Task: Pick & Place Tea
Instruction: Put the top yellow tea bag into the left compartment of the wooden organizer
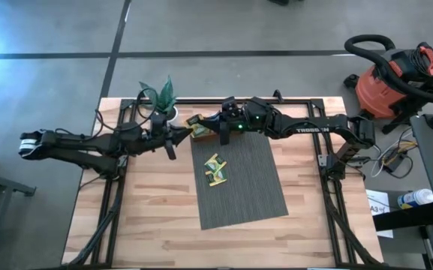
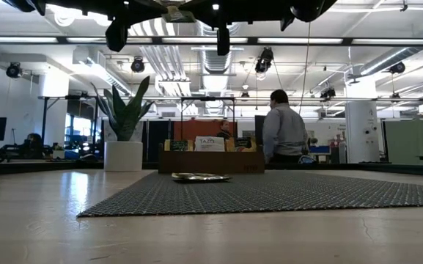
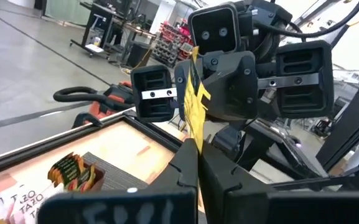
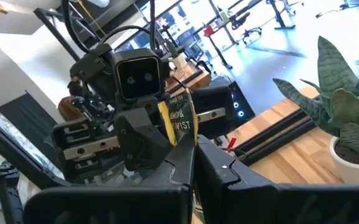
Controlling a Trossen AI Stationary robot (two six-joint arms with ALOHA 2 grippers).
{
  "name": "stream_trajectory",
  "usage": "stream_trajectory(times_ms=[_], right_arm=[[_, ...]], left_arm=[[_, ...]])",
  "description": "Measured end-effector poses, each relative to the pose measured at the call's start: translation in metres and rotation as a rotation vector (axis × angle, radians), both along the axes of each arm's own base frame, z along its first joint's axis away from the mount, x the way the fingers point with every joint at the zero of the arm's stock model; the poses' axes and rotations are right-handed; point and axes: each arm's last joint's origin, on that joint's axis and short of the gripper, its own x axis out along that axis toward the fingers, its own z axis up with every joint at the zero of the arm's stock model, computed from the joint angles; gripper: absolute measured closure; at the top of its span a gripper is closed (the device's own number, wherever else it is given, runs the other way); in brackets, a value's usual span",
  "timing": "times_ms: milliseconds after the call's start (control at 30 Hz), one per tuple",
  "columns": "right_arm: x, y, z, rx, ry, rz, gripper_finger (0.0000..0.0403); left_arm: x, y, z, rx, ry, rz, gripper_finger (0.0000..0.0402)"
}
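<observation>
A yellow tea sachet (image 3: 195,99) hangs in the air between my two grippers, over the far edge of the grey mat (image 1: 242,187). My left gripper (image 3: 196,155) comes from the table's left and is shut on it. Facing it from the right, my right gripper (image 4: 191,155) is shut on the same sachet (image 4: 178,121). A few more tea sachets (image 1: 216,171) lie flat on the mat. The brown wooden tray (image 2: 211,160) with tea stands at the mat's far edge. My left gripper pinches the sachet's edge nearest to it (image 3: 196,138) between its two fingers, level, from the table's left. The sachet stands on edge, lifted clear of the table. My right gripper pinches the opposite edge (image 4: 183,140) between its two fingers, level, from the table's right. The printed face shows above its fingers.
A potted plant (image 1: 163,97) stands at the table's far edge, left of the tray. A red shop vacuum (image 1: 392,79) sits on the floor beyond the table's right. A person (image 2: 283,132) stands in the room behind. Bare wood lies to the mat's left, right and near side.
</observation>
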Motion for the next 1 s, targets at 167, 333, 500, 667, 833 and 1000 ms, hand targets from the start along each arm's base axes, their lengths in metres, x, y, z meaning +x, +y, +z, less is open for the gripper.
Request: stream_trajectory(times_ms=[167,333,500,667,833,1000], right_arm=[[-0.002,-0.001,-0.004,0.007,0.061,0.051,0.0394],[-0.007,-0.007,-0.008,0.024,0.126,0.116,0.0382],[-0.009,-0.007,-0.01,-0.036,0.171,0.132,0.0342],[-0.017,-0.009,-0.007,-0.111,0.206,0.133,0.0295],[-0.022,-0.008,0.013,-0.306,0.277,0.166,0.027],[-0.02,-0.01,0.039,-0.48,0.468,0.171,0.027]], left_arm=[[-0.005,0.0,-0.002,0.006,0.086,0.012,0.0401],[-0.008,0.0,-0.003,0.011,0.137,0.023,0.0401],[-0.008,0.0,-0.002,0.027,0.149,0.026,0.0401],[-0.009,0.001,-0.011,0.032,0.244,0.044,0.0401],[-0.009,0.001,-0.013,0.044,0.263,0.042,0.0401],[-0.009,0.001,-0.014,0.088,0.282,0.041,0.0401]])
